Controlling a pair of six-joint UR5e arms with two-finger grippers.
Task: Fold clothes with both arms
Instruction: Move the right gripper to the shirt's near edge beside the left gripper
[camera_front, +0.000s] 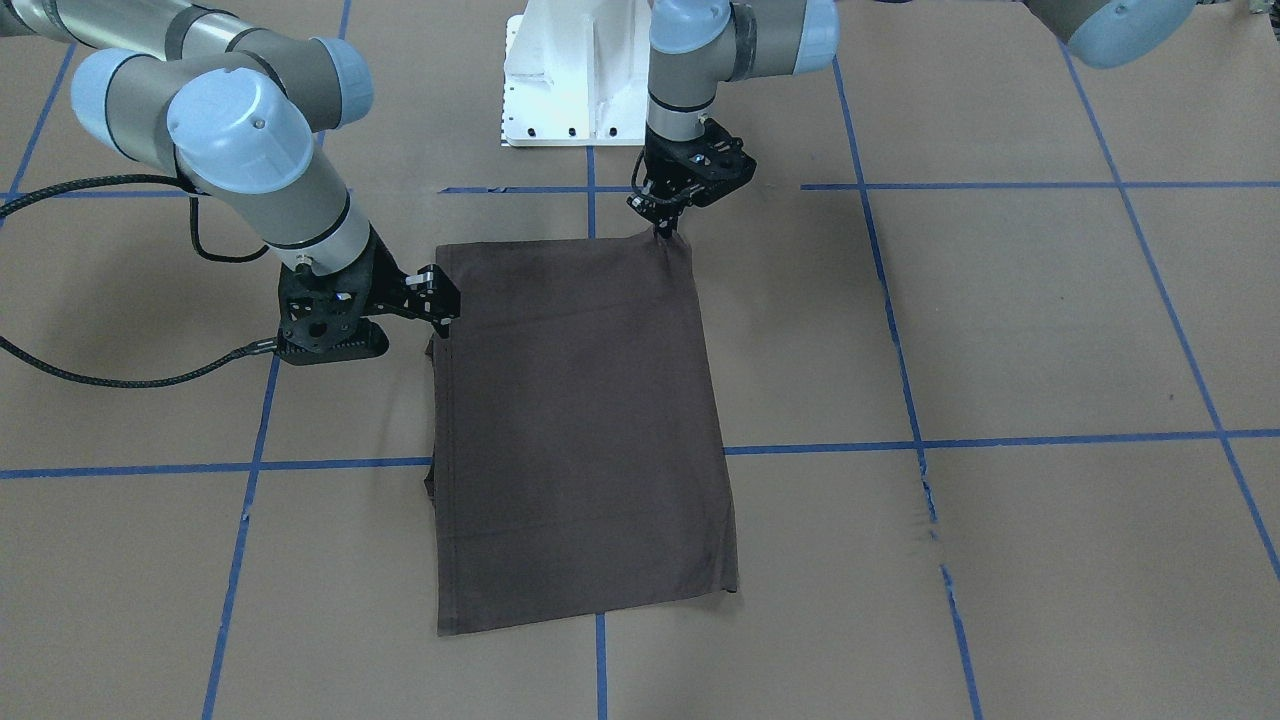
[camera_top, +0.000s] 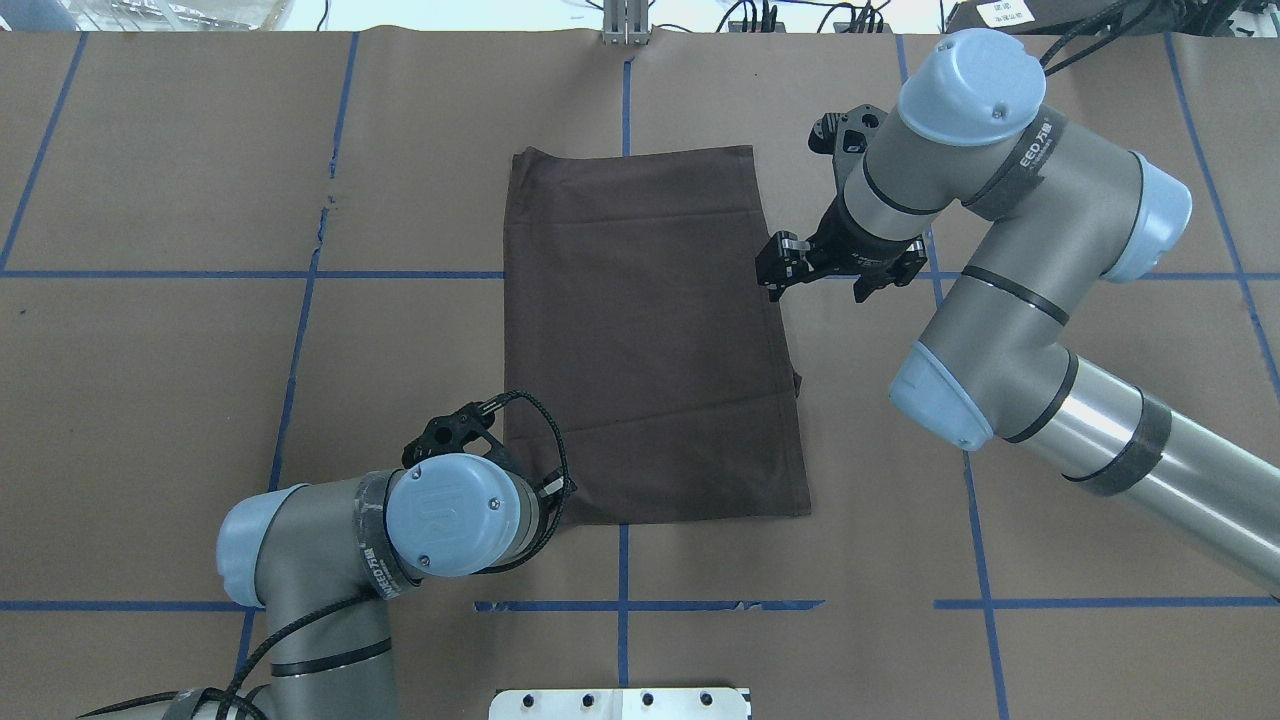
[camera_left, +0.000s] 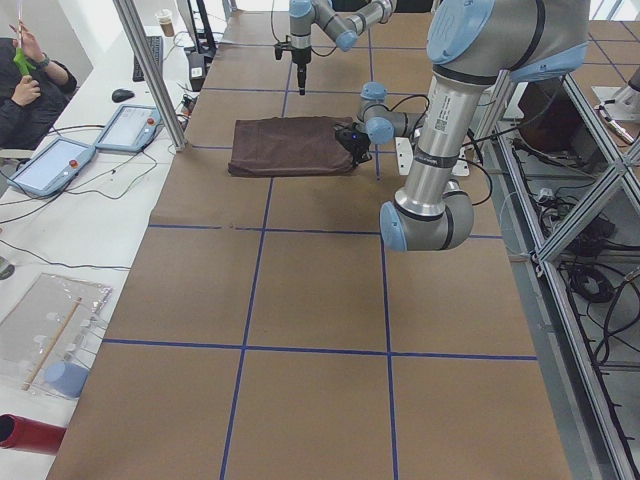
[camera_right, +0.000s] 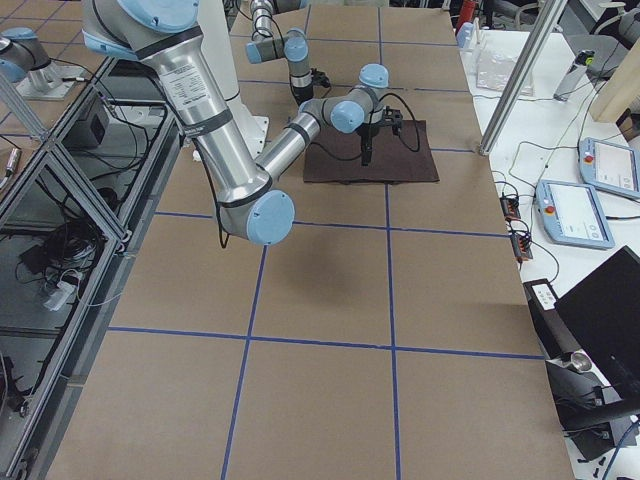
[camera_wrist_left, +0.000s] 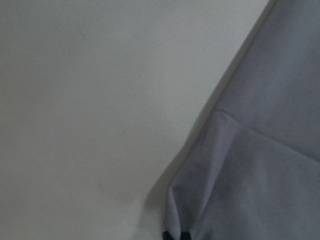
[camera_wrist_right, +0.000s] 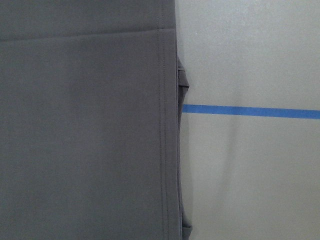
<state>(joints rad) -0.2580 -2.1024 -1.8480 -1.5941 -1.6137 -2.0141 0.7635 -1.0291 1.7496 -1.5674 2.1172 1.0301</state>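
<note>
Brown shirt (camera_front: 580, 420) lay as a smooth, flat rectangle; left gripper (camera_front: 663, 230) clamped its puckered corner; right gripper (camera_front: 443, 318) hung beside the stitched edge, wide open.

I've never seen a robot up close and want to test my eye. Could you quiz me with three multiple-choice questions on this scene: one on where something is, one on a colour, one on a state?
1. Where is the right gripper?
A. At the side edge of the T-shirt
B. High above the cloth's middle
C. Off past the far end

2. What colour are the tape lines on the table?
A. Red
B. Blue
C. Yellow

3. What is the left gripper doing?
A. Hanging open, away from the cloth
B. Holding a cup
C. Pinching a T-shirt corner

Answers: 1 A, its tip sits at the cloth's edge in the front-facing view. 2 B, the grid is blue in every view. 3 C, the corner is drawn up into it.
</note>
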